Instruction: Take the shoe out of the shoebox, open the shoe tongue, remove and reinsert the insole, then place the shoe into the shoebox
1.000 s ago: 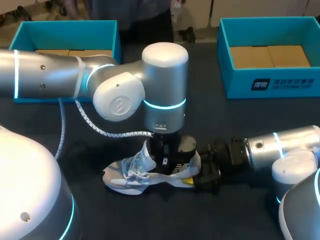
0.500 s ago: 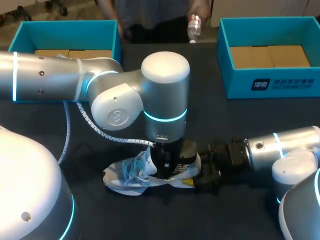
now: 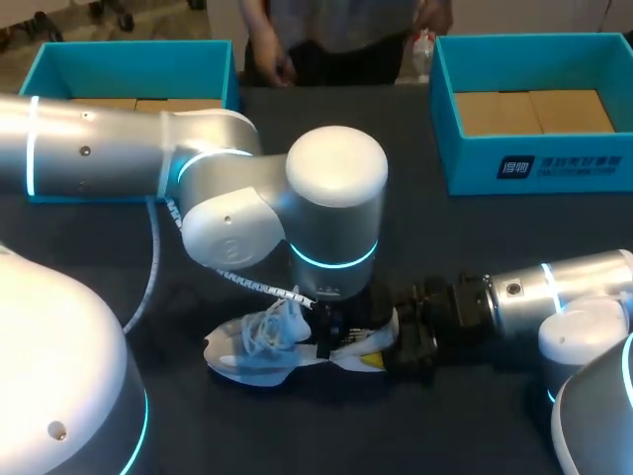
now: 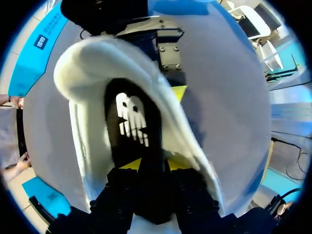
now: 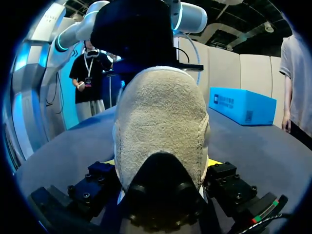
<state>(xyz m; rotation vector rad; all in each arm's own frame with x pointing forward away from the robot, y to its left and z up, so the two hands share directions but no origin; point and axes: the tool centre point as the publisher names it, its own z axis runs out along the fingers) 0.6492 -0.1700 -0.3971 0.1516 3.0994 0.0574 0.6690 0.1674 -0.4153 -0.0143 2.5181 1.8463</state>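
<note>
Since a second ago the left arm (image 3: 198, 168) has turned a little. Its rounded silver wrist housing (image 3: 336, 213) sits lower and slightly further right in the middle of the head view. The left jaws under it still reach into the shoe (image 3: 247, 358), whose laces (image 3: 265, 334) look much as before. The shoe has kept its place at lower centre on the dark, matte counter (image 3: 445, 247), and the right arm (image 3: 554, 292) has not shifted. In the left wrist view the left jaws pinch the black insole (image 4: 131, 122) from two sides between their yellow tips (image 4: 129, 164). The insole is a flat dark sheet with white print, lying inside the shoe's soft, thickly padded white collar (image 4: 97, 58). The right jaws press on the heel (image 5: 161, 112) from both sides, holding the shoe. The heel is a rounded dome with a nubbly, towel-like beige surface, and the laces make a loose pale tangle. Both arms are smooth silver tubes with glowing cyan rings. An open teal shoebox (image 3: 129, 59) with a brown card floor stands at the upper left of the frame and a second shoebox (image 3: 475, 163) at the upper right, both well apart from the shoe.
</note>
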